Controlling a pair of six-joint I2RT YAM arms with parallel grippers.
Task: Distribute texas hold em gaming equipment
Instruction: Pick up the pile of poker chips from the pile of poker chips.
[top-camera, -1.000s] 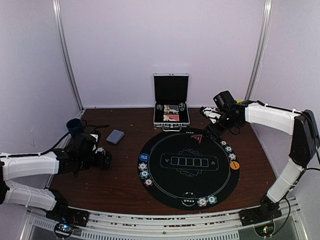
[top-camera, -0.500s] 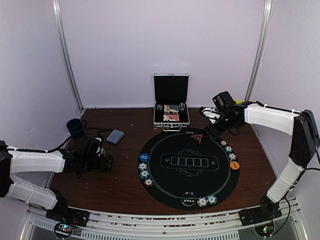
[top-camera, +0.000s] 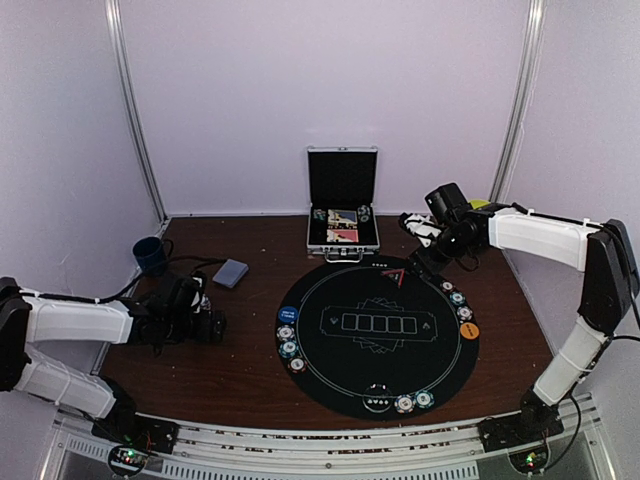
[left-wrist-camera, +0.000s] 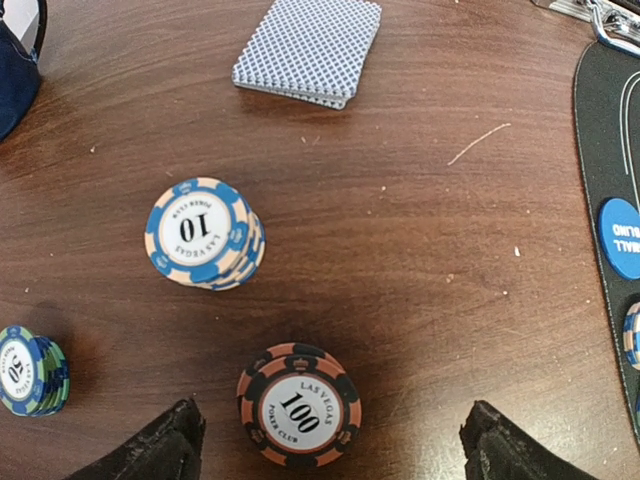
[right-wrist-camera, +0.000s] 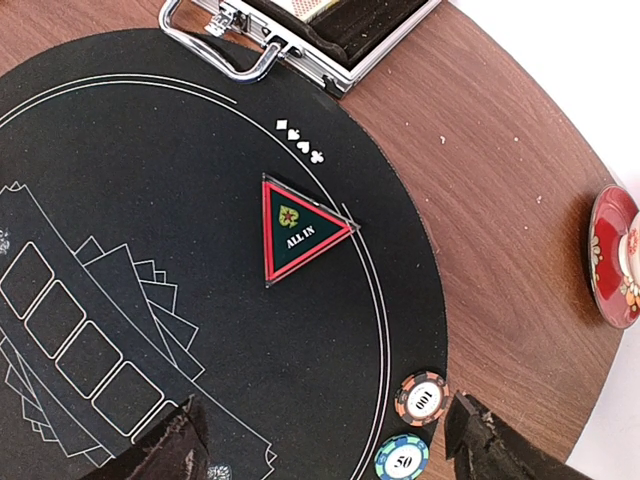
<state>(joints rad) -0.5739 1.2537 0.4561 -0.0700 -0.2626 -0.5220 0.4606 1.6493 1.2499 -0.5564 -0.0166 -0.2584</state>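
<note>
1. Well, my left gripper (left-wrist-camera: 328, 445) hangs low over the wooden table (left-wrist-camera: 420, 300), its fingers spread wide and holding nothing. A black-and-orange 100 chip stack (left-wrist-camera: 298, 405) stands on the wood between them.
2. Just beyond stands a blue-and-cream 10 chip stack (left-wrist-camera: 203, 232). At the left edge of that wrist view is a blue-green chip stack (left-wrist-camera: 30, 368), and each stack is apart from the others.
3. Farther on lies the deck of cards (left-wrist-camera: 308, 48), blue backs up. The dark mug (left-wrist-camera: 14, 70) sits at the far left corner, and a blue button (left-wrist-camera: 622, 238) lies on the black mat (left-wrist-camera: 605, 130) to the right.
4. My right gripper (right-wrist-camera: 330, 445) hovers over the mat's far side, its fingers just as wide apart and empty.
5. Near its right finger two single chips — a 100 chip (right-wrist-camera: 421, 397) and a 50 chip (right-wrist-camera: 402, 459) — lie on the mat's rim.
6. Beyond them lies the ALL IN triangle (right-wrist-camera: 297, 228), and past the mat's edge the silver case (top-camera: 343, 205) stands open.
</note>
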